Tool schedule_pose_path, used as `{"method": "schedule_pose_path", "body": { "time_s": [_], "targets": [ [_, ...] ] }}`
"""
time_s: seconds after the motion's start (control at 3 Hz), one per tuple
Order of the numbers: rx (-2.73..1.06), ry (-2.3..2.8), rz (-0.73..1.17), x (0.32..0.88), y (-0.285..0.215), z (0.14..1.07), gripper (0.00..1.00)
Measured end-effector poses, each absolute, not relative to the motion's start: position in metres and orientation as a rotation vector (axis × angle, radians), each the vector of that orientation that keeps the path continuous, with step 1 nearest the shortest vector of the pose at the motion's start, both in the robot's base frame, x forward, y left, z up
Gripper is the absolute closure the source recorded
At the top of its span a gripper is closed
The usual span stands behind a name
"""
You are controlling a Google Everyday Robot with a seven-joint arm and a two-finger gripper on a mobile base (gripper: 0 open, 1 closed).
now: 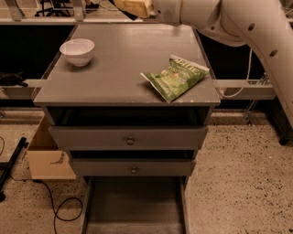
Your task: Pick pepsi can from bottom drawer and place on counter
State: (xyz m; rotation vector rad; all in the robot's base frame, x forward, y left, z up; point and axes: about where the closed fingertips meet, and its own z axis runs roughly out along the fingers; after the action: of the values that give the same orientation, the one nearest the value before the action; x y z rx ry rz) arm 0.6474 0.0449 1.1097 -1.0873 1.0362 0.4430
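The counter (123, 59) is the grey top of the drawer cabinet. My gripper (132, 6) is at the very top edge of the camera view, above the counter's far edge, and mostly cut off by the frame. The pepsi can is out of view. The bottom drawer (135, 208) stands pulled open at the foot of the cabinet, and the part of its tray that shows holds nothing. My white arm (247, 27) reaches in from the upper right.
A white bowl (77, 50) sits at the counter's far left. A green chip bag (176, 77) lies near its front right corner. Two upper drawers with brass knobs (130, 140) are partly open. A cardboard box (48, 157) and cables lie on the floor at left.
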Motion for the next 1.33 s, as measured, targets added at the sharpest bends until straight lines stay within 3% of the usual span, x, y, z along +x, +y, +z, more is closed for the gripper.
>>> {"method": "schedule_pose_path", "body": {
  "time_s": [0.33,1.0,1.33],
  "targets": [
    [-1.116,1.118,0.54,0.643,0.043,1.115,1.0],
    [-1.166,1.17,0.557,0.647,0.044,1.113,1.0],
    [-1.264,1.268,0.547,0.679,0.053,1.097,1.0]
  ]
}}
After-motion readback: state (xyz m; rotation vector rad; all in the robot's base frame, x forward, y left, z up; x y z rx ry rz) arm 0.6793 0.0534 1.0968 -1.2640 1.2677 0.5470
